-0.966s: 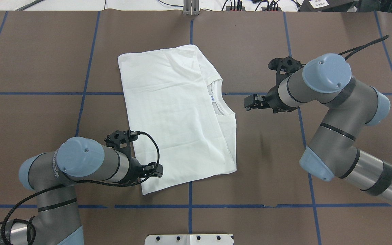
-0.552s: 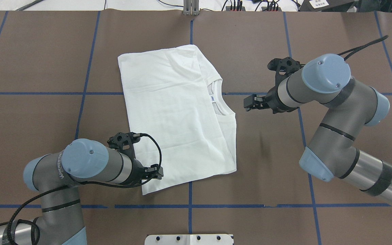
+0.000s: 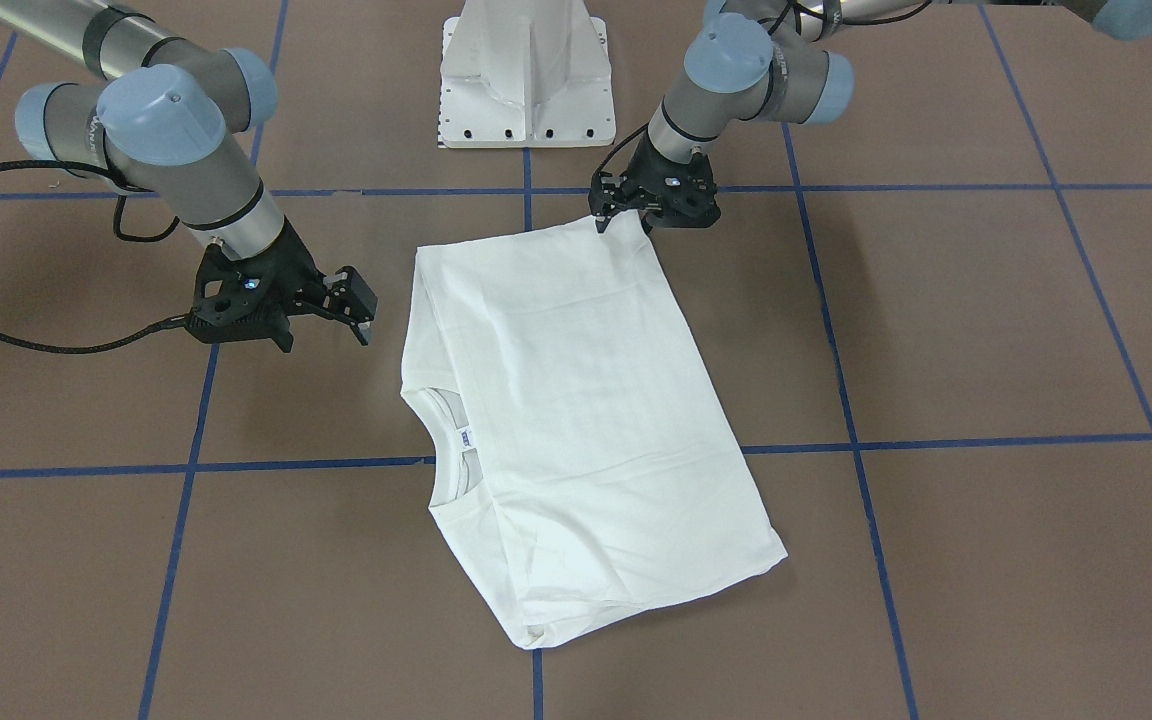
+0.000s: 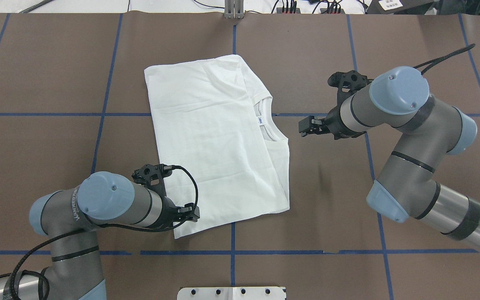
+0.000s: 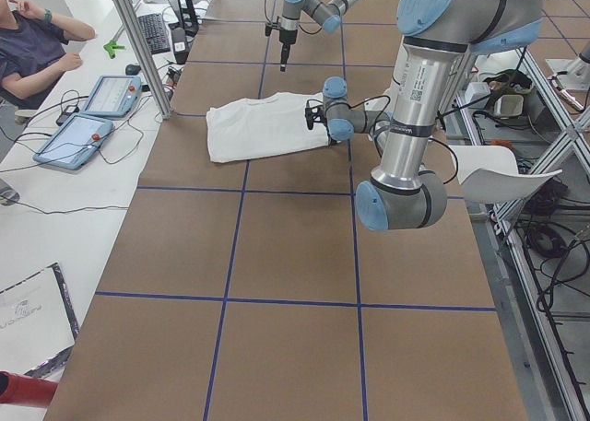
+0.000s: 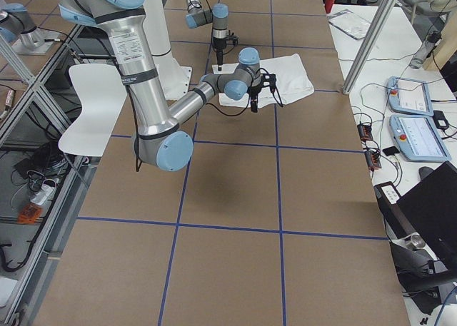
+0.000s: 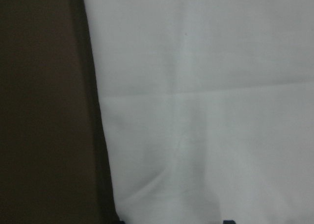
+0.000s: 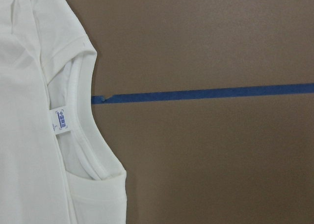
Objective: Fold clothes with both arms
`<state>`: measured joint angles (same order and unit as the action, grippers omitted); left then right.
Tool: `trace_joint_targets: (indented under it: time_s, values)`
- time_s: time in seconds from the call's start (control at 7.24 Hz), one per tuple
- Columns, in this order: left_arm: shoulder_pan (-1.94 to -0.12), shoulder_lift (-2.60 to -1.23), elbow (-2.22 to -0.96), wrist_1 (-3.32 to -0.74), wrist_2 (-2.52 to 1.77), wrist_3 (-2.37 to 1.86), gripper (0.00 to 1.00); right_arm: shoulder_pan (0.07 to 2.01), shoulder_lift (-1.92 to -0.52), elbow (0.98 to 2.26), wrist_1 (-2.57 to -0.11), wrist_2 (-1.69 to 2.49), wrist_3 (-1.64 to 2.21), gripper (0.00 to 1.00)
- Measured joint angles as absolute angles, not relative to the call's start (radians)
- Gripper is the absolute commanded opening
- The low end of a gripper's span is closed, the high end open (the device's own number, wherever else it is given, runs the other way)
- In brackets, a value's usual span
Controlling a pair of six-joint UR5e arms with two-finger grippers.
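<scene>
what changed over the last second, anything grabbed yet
The left arm crept slightly toward the robot's edge of the table, carrying the left hand a little further over the near corner of the white T-shirt. Nothing was taken hold of or let go; that hand's jaws look apart. The right hand kept its place beside the neck opening, and the T-shirt lies folded as before.

Shirt: matt white cloth, lightly creased, ribbed collar. Table: matt brown sheet, blue tape lines. Left arm, right arm: smooth grey metal, blue plastic caps.
</scene>
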<state>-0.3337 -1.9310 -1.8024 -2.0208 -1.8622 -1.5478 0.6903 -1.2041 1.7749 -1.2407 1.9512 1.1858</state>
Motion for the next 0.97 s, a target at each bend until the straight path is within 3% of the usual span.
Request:
trace_joint_targets:
  time_s: [0.28,0.55,0.69,0.83,0.97]
  values:
    - [-0.329,-1.93,-1.802,-2.02,-1.862,-1.548,0.71,0.69,-1.204,1.776,-1.24,1.951,1.186,1.0]
    - [-0.327,-1.927,-1.802,-2.02,-1.862,-1.548,0.58,0.689,-1.203,1.776,-1.24,1.951,1.186,1.0]
    - [-0.327,-1.926,-1.802,-2.02,-1.861,-1.548,0.41,0.689,-1.203,1.776,-1.241,1.951,1.186,1.0]
    - [-0.327,-1.926,-1.802,-2.02,-1.861,-1.548,0.13,0.689,-1.203,1.776,-1.241,1.951,1.186,1.0]
    - [-0.327,-1.927,-1.803,-2.02,-1.861,-1.548,0.0,0.688,-1.203,1.776,-1.24,1.951,1.186,1.0]
